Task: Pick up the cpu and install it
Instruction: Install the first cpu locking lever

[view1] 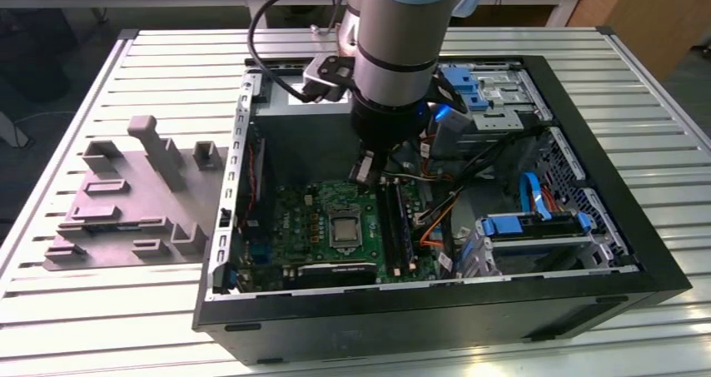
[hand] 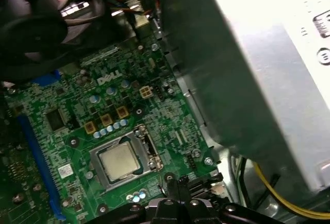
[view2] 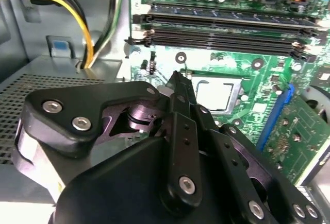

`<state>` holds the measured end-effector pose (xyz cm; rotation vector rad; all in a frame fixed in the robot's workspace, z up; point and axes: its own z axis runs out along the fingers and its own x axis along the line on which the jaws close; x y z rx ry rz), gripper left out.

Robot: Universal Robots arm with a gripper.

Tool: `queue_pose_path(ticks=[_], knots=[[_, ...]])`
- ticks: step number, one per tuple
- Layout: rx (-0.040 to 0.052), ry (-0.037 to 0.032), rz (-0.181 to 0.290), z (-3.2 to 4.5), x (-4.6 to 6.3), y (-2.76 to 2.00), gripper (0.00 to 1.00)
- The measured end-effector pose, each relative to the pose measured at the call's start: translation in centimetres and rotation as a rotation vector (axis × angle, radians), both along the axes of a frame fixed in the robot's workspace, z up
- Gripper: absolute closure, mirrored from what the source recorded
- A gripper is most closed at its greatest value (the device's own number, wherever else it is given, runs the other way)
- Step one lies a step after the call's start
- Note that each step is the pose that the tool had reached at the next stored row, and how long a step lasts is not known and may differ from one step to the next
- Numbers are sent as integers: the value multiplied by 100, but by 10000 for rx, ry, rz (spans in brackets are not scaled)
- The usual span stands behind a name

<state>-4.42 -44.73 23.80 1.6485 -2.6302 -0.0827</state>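
Observation:
The cpu (hand: 119,161) is a pale silvery square lying flat in the metal-framed socket (hand: 145,142) on the green motherboard (hand: 67,105). It also shows in the second wrist view as the cpu (view2: 214,94) just beyond my fingertips. In the exterior view the socket (view1: 339,227) lies in the open computer case, below and slightly toward the front of my gripper (view1: 367,171). My gripper (view2: 175,75) hangs above the board near the socket's edge, fingers shut together with nothing between them. In the first wrist view the gripper (hand: 176,183) sits just off a corner of the socket.
A grey power-supply box (hand: 247,80) stands close beside the socket. Black memory slots (view2: 221,33) run along the board. Yellow cables (view2: 85,23) hang near the case wall. A grey-purple tray (view1: 133,202) lies outside the case on the exterior view's left; a blue-railed drive cage (view1: 534,227) on the right.

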Motion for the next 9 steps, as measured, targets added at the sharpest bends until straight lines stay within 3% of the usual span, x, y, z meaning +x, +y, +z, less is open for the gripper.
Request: queue_pose_path(ticks=[4, 9], knots=[[12, -1, 57, -1, -9, -60, 89], [33, -4, 340, -3, -23, -80, 89]])
